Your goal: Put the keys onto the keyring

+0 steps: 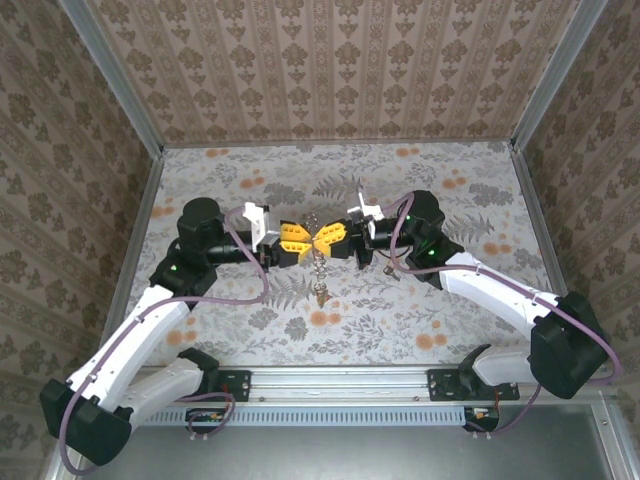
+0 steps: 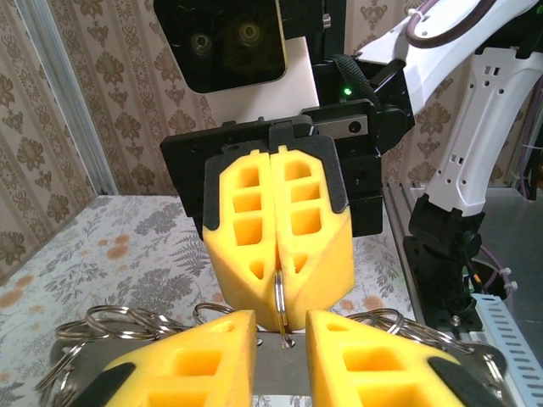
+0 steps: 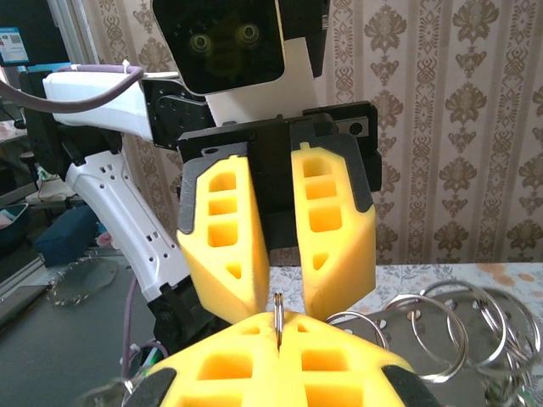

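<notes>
Top external view: the two arms meet over the middle of the floral bench [image 1: 430, 330]. The left pincer [image 1: 300, 243] is at 9 o'clock and the right pincer [image 1: 323, 240] at 3 o'clock of the keyring [image 1: 313, 224], their yellow fingertips almost touching. From that meeting point a chain [image 1: 318, 268] of small links runs toward 6 o'clock and ends in a small brass-coloured key [image 1: 322, 296]. Whether the key touches the bench cannot be told.

Left wrist view: the right pincer faces the lens with its two yellow fingers pressed flat together. The thin grey wire of the keyring is nipped between their tips. The wire curves down toward 6 o'clock into the narrow gap between the left pincer's own fingers [image 2: 195, 360], which stand slightly apart on either side of it. Loose split rings [image 2: 110, 322] lie on a grey plate [image 2: 280, 365] at 8 and 4 o'clock.

Right wrist view: the right pincer's fingers meet along one seam, and the edge of the keyring pokes up out of it. At 12 o'clock the left pincer is held narrow, with a clear slot between its pads. A lit screen [image 3: 15, 38] at 10 o'clock carries writing too small to read.
</notes>
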Tool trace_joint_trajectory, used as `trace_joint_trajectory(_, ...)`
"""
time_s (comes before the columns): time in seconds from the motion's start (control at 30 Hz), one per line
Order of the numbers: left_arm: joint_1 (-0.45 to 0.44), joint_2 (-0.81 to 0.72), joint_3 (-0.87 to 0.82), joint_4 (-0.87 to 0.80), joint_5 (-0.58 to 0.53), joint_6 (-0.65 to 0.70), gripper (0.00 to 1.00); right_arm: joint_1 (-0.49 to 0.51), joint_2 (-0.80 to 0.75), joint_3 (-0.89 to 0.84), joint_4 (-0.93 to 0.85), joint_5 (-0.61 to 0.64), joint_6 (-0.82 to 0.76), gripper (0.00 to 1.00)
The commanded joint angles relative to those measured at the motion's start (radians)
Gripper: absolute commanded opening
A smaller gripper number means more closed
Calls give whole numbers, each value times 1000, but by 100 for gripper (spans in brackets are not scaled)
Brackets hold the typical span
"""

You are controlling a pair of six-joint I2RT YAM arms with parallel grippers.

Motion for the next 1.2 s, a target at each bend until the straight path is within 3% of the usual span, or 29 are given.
trace_joint_trajectory(0.0, -9, 12, 45, 4, 20, 10, 18, 8, -9, -7, 77, -28, 4, 0)
trace_joint_trajectory(0.13, -19, 19, 51, -23, 5, 28, 10, 8, -6, -6, 94, -32, 13, 0)
trace_joint_trajectory(0.2, -24, 23, 57, -29, 5, 35, 0, 10, -6, -4, 94, -32, 14, 0)
trace_joint_trajectory(0.33, -24, 17, 75, -54, 11, 51, 0, 10, -16, 5, 47, -23, 2, 0)
trace_joint_trajectory(0.5, -25, 28, 163, -251, 1, 152, 0, 8, -91, 34, -266, 84, -148, 33)
trace_joint_trajectory(0.6, -24, 49, 239, -408, -10, 232, 0, -5, -159, 36, -443, 175, -228, 39)
trace_joint_trajectory(0.67, -23, 67, 289, -509, -14, 276, 0, -11, -198, 39, -536, 236, -260, 49)
trace_joint_trajectory(0.87, -56, 175, 465, -855, -97, 422, 0, -10, -270, 57, -727, 350, -350, 45)
trace_joint_trajectory(1.17, -130, 269, 582, -1009, -221, 465, 0, 40, -288, 75, -738, 294, -401, 36)
